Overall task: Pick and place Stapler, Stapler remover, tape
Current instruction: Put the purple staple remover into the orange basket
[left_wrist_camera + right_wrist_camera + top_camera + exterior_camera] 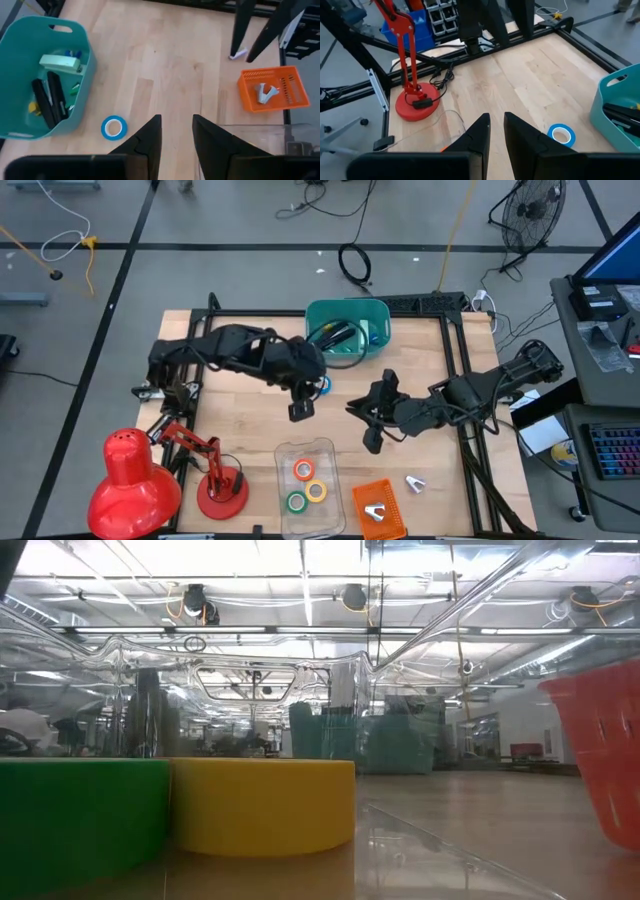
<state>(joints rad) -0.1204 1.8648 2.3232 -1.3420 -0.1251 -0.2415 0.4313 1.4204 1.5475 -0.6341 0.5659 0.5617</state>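
Overhead, the left tool (300, 409) hangs released and empty near the blue tape (322, 386) on the worktop (250, 435) beside the teal bin (347, 330); orange, green, yellow rolls (304, 484) sit in the clear tray; right tool (372, 442) nearly clenched, empty

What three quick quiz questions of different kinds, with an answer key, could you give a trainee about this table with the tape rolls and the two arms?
1. Multiple choice: where does the blue tape roll lie? A) in the clear tray B) on the bare wood beside the teal bin C) in the orange basket
2. True or false: the left gripper holds the blue tape roll.
3. Fill in: the clear tray holds three tape rolls: orange, green and ____.

Key
1. B: it lies beside the teal bin.
2. False: its jaws stand apart with nothing between them.
3. Yellow.
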